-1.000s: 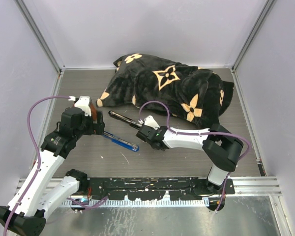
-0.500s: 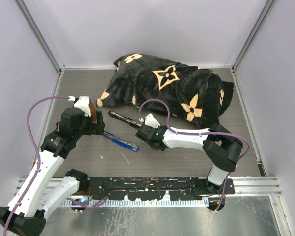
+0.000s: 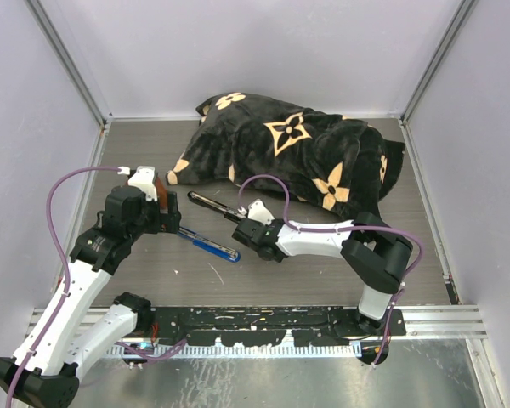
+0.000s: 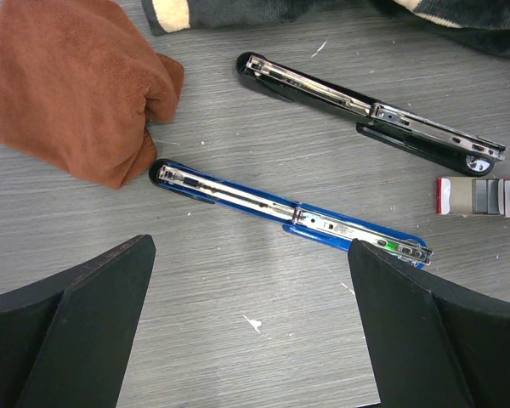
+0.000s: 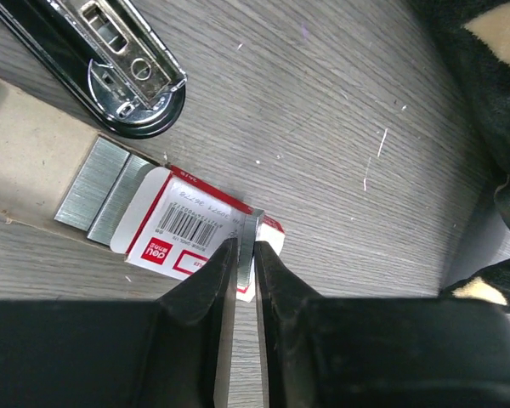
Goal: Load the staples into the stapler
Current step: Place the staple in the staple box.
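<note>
Our right gripper (image 5: 245,248) is pressed nearly together on a thin grey strip (image 5: 253,228). It is likely a stick of staples standing on edge, though the close view leaves us unsure. Under its fingertips the staples box (image 5: 183,229) lies flat near the middle of the counter (image 3: 323,272). The box is white and red, with grey staples showing at its open end, just beside the rounded end of the opened black stapler (image 5: 110,59). Our left gripper (image 4: 251,255) is spread wide above the opened blue stapler (image 4: 289,212), apart from it.
</note>
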